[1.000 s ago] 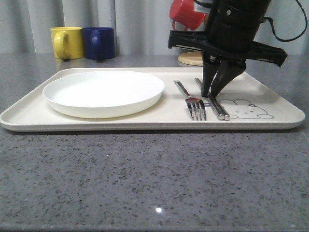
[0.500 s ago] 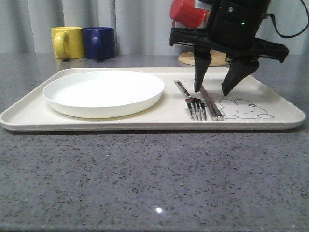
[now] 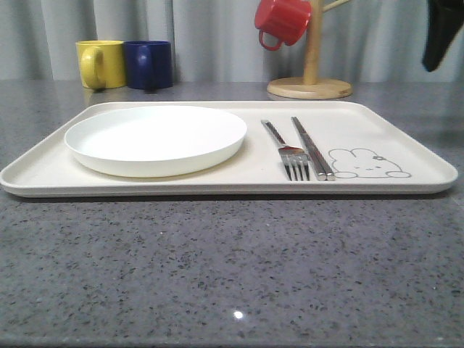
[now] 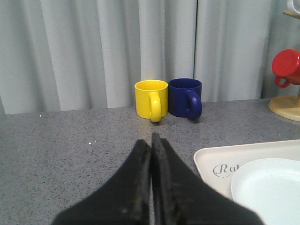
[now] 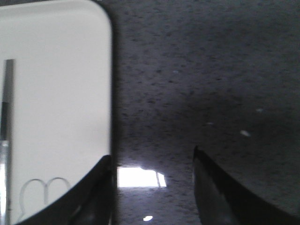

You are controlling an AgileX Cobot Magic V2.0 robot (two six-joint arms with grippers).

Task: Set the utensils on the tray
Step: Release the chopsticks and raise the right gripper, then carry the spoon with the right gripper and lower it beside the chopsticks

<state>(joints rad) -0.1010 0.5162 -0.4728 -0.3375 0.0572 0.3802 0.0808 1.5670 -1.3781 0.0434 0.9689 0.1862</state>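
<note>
Fork and chopsticks lie side by side on the tray, between the white plate and the rabbit drawing, handles pointing away from the camera. No spoon identifiable.

Left gripper: fingers pressed together, nothing held, above the counter near the yellow mug and blue mug.

Right gripper: fingers about half open, empty, over bare counter just beside the tray's edge.

Handling judgement: utensils look thin, rigid, light, polished, so likely slippery and flat-lying. Best pinched across the handle mid-length; chopsticks may roll or separate.
</note>
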